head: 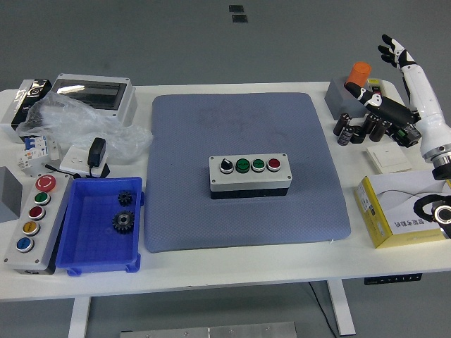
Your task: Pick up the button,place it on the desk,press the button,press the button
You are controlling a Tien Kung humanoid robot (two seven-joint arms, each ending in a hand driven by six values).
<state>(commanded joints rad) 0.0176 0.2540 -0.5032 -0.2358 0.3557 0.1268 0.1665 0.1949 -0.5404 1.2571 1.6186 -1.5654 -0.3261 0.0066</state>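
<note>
In the head view, you see the white table (232, 271) with a large grey-blue mat (246, 169) covering its middle. The button box (249, 175) stands on this mat, a little right of the frame's centre. It is a grey box with four controls in one row on top: a black knob at the left, then two green buttons, then a red button at the right. Nothing touches it.

Your right hand (394, 88) is at the upper right of the frame, well apart from the button box. The white forearm comes up from the right edge. The fingers are released and spread, and they hold nothing; the thumb points to the left, above some small black cylinders (356, 128) that stand near the table's right end. An orange cap (361, 71) shows just left of the hand. Below the hand there is a yellow and white carton (394, 209).

You do not see the left hand in this view.

At the left of the frame you find a blue tray (99, 260) with two dark gears (124, 211) inside, and beside it a long grey box with five coloured buttons (34, 220). Above these lies a crumpled clear plastic bag (77, 123).
</note>
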